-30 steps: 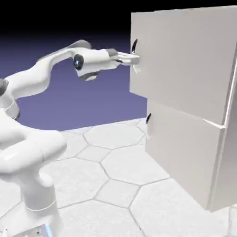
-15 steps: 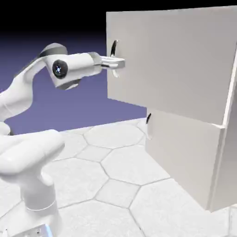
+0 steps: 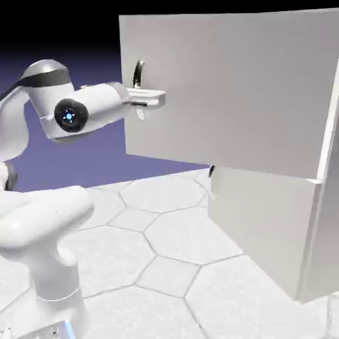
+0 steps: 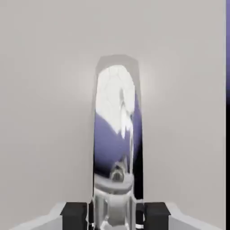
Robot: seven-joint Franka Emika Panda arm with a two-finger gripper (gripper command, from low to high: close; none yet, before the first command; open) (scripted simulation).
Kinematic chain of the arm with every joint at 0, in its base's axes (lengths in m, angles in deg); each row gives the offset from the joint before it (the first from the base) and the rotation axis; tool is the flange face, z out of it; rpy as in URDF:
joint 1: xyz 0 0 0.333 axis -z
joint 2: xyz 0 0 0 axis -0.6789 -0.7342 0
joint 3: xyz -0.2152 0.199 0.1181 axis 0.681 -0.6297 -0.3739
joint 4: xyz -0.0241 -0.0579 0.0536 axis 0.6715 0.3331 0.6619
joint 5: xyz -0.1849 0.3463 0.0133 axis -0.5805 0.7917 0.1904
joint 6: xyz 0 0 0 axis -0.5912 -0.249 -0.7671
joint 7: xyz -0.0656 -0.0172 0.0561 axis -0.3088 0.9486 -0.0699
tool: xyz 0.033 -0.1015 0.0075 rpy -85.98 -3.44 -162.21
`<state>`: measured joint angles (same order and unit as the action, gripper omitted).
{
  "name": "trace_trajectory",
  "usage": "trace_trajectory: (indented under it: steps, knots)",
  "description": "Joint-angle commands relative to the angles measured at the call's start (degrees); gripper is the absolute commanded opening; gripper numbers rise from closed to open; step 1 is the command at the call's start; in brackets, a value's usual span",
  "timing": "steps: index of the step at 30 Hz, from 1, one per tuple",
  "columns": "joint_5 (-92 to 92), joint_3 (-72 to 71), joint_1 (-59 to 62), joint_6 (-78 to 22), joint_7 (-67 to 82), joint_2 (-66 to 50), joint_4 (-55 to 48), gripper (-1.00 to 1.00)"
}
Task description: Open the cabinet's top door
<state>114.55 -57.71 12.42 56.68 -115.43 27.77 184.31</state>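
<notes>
Shiny, curved metal makes up the handle (image 4: pixel 114 121) of the top door (image 3: pixel 232 93), and the end effector (image 3: pixel 147 99) is clamped narrowly on it, one finger to each side, as the hand view shows. That placing makes sense: with a fingertip (image 4: pixel 74 215) on one flank and its partner on the other, the grip can steer the panel as well as draw it out. The handle sits near the door's free edge, well away from the hinge side, which should give the pull good leverage. Already the upper panel stands swung out from the cabinet (image 3: pixel 324 245), over the lower door (image 3: pixel 261 222), which is shut. The arm (image 3: pixel 99 109) reaches in from the exterior view's left, seemingly so that it can draw the handle back along the door's arc. How deeply the fingers wrap the handle is hard to judge, since its near end is cut off. Next, the wrist probably needs to turn with the panel, or the grip may slip.
</notes>
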Motion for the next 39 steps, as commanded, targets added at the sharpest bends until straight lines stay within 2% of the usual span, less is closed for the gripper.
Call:
trace_trajectory:
  steps: [1, 9, 18, 39]
  knots:
    - [-2.0, 2.1, 0.2, -1.7, 1.2, -1.5, -0.1, -1.0]
    - [-18.9, 17.4, 0.1, -13.5, 12.3, -17.3, -4.7, -1.0]
    - [-34.4, 29.8, -4.9, -23.4, 23.3, -36.0, -14.8, -1.0]
    - [-55.1, 55.6, -26.4, -52.1, 47.9, -79.6, -52.8, -1.0]
